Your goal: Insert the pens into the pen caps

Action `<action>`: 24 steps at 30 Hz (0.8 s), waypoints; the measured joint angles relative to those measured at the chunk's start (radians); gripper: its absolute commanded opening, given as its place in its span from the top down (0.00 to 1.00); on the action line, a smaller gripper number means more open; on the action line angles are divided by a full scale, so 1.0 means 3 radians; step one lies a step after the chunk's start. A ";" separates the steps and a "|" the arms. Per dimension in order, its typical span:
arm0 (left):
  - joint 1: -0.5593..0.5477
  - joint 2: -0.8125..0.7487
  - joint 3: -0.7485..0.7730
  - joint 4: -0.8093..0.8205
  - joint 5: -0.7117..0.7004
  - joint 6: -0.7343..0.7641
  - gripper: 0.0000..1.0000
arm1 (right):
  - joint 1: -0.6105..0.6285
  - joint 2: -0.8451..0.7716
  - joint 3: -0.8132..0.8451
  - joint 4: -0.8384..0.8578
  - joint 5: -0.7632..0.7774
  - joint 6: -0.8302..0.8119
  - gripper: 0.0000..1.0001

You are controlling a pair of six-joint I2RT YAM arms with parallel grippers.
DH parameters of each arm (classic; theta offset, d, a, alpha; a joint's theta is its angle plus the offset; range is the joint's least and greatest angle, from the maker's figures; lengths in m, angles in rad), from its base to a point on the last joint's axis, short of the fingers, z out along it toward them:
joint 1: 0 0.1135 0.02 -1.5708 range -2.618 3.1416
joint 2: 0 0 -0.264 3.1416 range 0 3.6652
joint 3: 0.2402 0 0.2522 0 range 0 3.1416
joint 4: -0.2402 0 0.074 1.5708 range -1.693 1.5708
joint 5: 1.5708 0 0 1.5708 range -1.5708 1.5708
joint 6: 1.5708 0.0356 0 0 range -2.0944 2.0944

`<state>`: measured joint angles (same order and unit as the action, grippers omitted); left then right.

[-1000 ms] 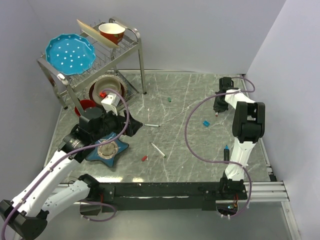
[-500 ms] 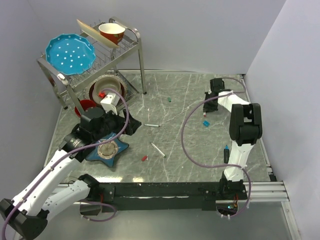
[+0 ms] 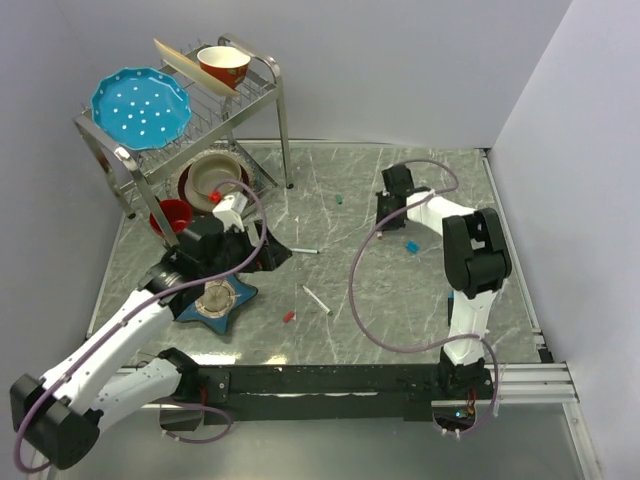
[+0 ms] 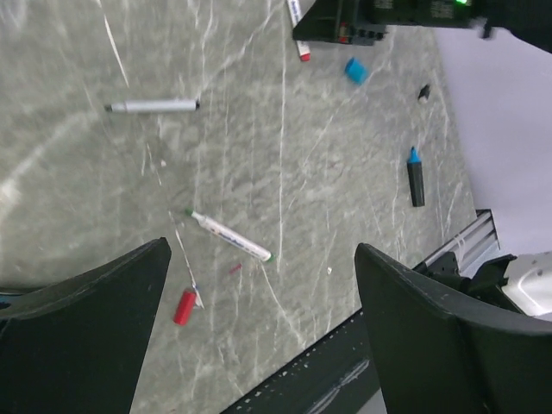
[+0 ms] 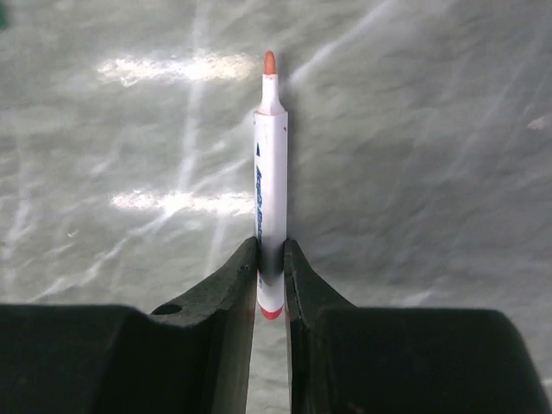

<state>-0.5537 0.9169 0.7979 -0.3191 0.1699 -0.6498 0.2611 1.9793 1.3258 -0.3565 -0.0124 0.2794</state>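
My right gripper is shut on a white pen whose red tip points away from the jaws, held above the marble table; in the top view this gripper hangs at the back centre-right. My left gripper stands open above the table's left-middle. Below it lie a green-tipped white pen, a red cap and a white pen with dark ends. A blue cap, a black cap and a dark pen with a blue tip lie further right. A green cap sits toward the back.
A metal dish rack at the back left carries a blue plate and a red bowl. More bowls sit under it. A blue star-shaped dish lies beneath my left arm. Purple cables loop over the table.
My right gripper has swung left from the back right corner toward the table's centre, carrying the pen. My left gripper has shifted a little to the right.
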 measured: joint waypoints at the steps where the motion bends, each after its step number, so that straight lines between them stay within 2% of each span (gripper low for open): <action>1: 0.0000 0.0078 -0.0023 0.0024 0.0022 -0.0041 0.07 | 0.0050 -0.0062 -0.0086 0.0038 0.0005 0.0032 0.81; 14: 0.0000 0.0693 -0.0070 0.0518 0.0098 -0.0411 0.11 | 0.0795 -0.1069 -0.1336 0.0282 0.0253 0.0392 0.84; 24: -0.0052 0.1425 -0.0036 0.1152 0.0350 -0.0683 0.26 | 0.1315 -0.2093 -0.2043 0.0712 0.0192 0.0657 0.84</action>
<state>-0.5694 1.3445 0.7872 0.0265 0.2749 -0.8547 0.6556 1.3514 0.7128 -0.1429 0.0452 0.4767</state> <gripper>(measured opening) 0.766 0.218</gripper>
